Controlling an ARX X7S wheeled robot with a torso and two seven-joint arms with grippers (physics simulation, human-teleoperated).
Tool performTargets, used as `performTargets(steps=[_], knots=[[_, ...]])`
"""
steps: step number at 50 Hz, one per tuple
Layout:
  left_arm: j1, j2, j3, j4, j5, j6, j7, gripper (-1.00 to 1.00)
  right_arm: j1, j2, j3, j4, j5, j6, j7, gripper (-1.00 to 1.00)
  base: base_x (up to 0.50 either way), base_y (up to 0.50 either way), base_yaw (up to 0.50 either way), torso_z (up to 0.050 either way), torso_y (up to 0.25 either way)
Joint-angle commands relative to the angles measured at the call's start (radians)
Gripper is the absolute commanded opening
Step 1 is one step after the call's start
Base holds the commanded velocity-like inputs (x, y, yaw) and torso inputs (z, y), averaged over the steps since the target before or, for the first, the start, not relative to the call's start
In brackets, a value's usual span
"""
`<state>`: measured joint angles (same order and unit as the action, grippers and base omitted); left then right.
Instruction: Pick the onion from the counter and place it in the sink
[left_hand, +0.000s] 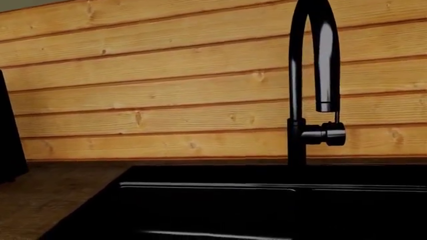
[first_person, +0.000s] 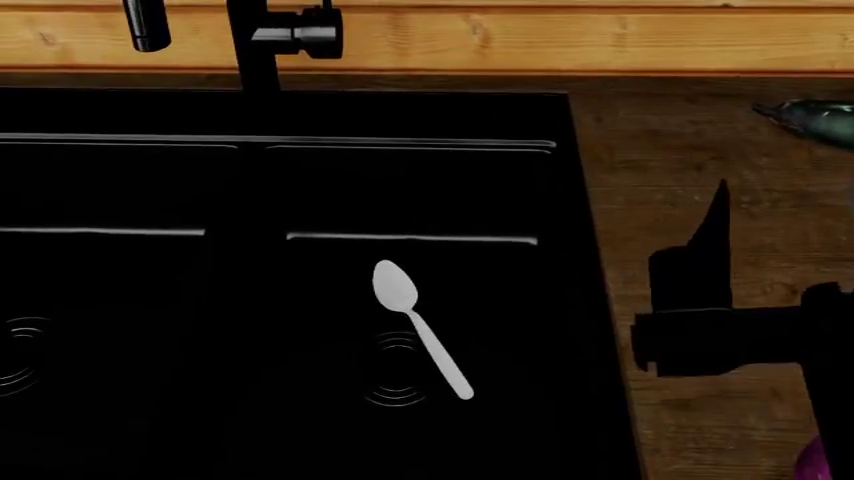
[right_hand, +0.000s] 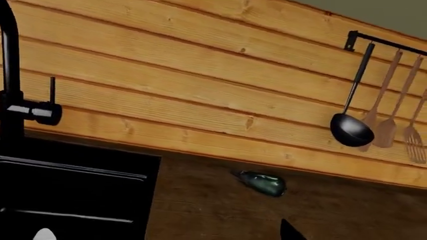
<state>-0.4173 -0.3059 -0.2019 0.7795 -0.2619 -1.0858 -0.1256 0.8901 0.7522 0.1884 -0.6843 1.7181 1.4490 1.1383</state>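
Right claw (first_person: 694, 290) above the tabletop (first_person: 694, 150)
Its opening cannot be told; the onion (first_person: 817, 460) lies just beside it, the sink (first_person: 587, 300) opposite.

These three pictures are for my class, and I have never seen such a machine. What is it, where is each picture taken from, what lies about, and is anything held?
It is a simulated two-armed robot. One view looks down from its head; the others come from cameras near each gripper. The head view shows a black sink with a spoon inside, set in a wooden counter. The dark right gripper hangs over the counter; whether it is open is unclear. The onion peeks in at the corner, seemingly not held. A greenish bottle lies near the wall; utensils hang above. The left wrist view shows the faucet.
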Motion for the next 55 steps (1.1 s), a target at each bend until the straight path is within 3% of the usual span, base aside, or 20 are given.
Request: performTargets(steps=[1,9,20,40,55], knots=[[0.01,-0.001,0.007,-0.017,0.0,0.015,-0.001,1.0,0.113,0.232,-0.206,0.156,0.414,-0.112,0.337,1.0,0.0,0.0,0.0,0.0,0.0],[0.028,-0.003,0.003,-0.027,0.003,0.031,-0.004,1.0,0.014,0.338,-0.233,0.139,0.525,-0.201,0.378,1.0,0.0,0.0,0.0,0.0,0.0],[0.05,-0.003,0.01,-0.047,0.006,0.06,-0.005,1.0,-0.156,0.341,-0.133,0.123,0.484,-0.225,0.321,1.0,0.0,0.0,0.0,0.0,0.0],[0.068,-0.001,0.012,-0.072,0.002,0.084,-0.006,1.0,-0.239,0.336,-0.147,0.152,0.432,-0.216,0.272,1.0,0.0,0.0,0.0,0.0,0.0],[0.082,0.002,0.013,-0.095,-0.001,0.11,-0.005,1.0,-0.358,0.343,-0.078,0.13,0.448,-0.256,0.253,1.0,0.0,0.0,0.0,0.0,0.0]])
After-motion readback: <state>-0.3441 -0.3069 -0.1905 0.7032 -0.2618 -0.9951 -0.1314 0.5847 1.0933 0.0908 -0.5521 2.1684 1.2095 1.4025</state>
